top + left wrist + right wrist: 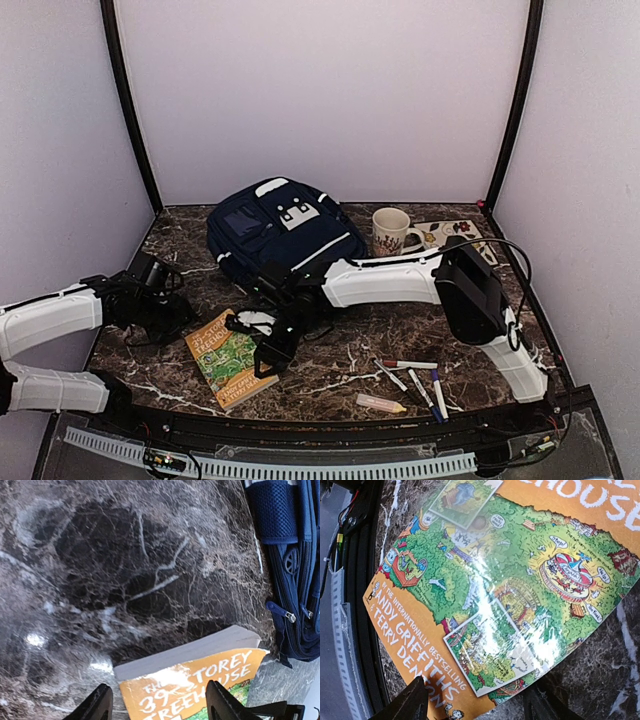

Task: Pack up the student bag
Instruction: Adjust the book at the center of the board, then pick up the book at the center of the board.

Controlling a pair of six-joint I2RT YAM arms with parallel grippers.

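Note:
The navy-blue student bag (pixel 278 237) lies at the back middle of the marble table; its side with zips shows in the left wrist view (pixel 295 575). An orange and green paperback book (pixel 229 358) lies flat at the front left. My right gripper (pixel 272 352) hovers open over the book's right edge; the cover (pixel 510 580) fills its view, with the fingers (pixel 412 702) spread over the book's lower corner. My left gripper (pixel 172 310) is open and empty just left of the book, whose top edge (pixel 200 680) lies between its fingertips (pixel 97 707).
A floral mug (pixel 390 231) and a flat flowered card (pixel 455 236) stand right of the bag. Several markers (pixel 415 375) and a yellow eraser-like stick (pixel 381 404) lie at the front right. Dark frame posts and white walls ring the table.

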